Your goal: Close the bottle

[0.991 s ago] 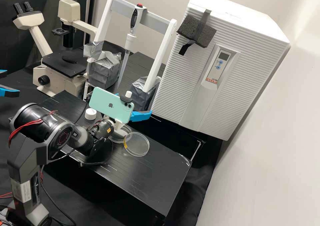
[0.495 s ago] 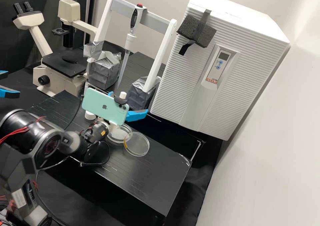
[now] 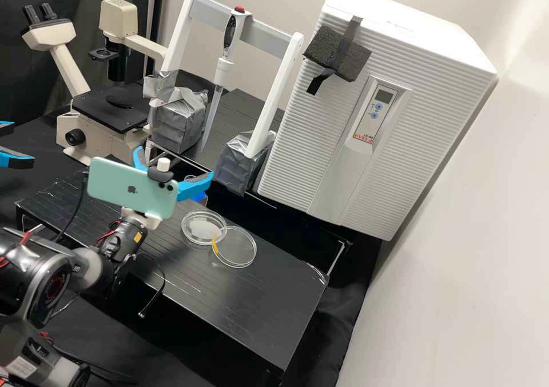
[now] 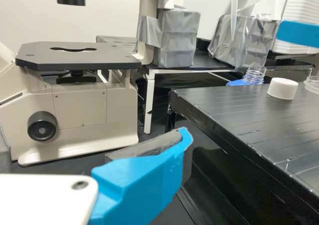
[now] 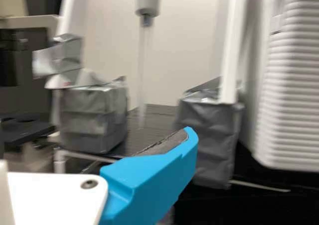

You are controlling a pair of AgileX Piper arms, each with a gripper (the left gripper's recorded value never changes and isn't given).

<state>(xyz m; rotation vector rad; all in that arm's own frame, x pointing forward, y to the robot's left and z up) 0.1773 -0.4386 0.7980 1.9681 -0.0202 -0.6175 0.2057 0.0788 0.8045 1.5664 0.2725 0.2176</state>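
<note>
Found the bottle (image 4: 255, 74) uncapped, its white cap (image 4: 282, 88) just beside it on the black surface (image 3: 257, 295). Saw the right tool (image 3: 173, 168) spread wide near it, left tool (image 3: 22, 142) parted too.

**Bench count: singles and two pairs**

One white ribbed cabinet (image 3: 389, 107) stands as the marker for the rest. One black foam pad (image 3: 337, 52) is strapped to its top edge. Two clear Petri dishes (image 3: 234, 247) lie touching each other, near its front. Two grey tape-wrapped blocks (image 3: 243, 158): one just beside the cabinet, one farther off. One pipette (image 3: 220, 78) hangs on one white stand (image 3: 274, 84). One microscope (image 3: 97, 107) sits well apart from the cabinet. One clear bottle (image 4: 255, 74), one white cap (image 4: 282, 88), one mint-green phone (image 3: 131, 188).
</note>
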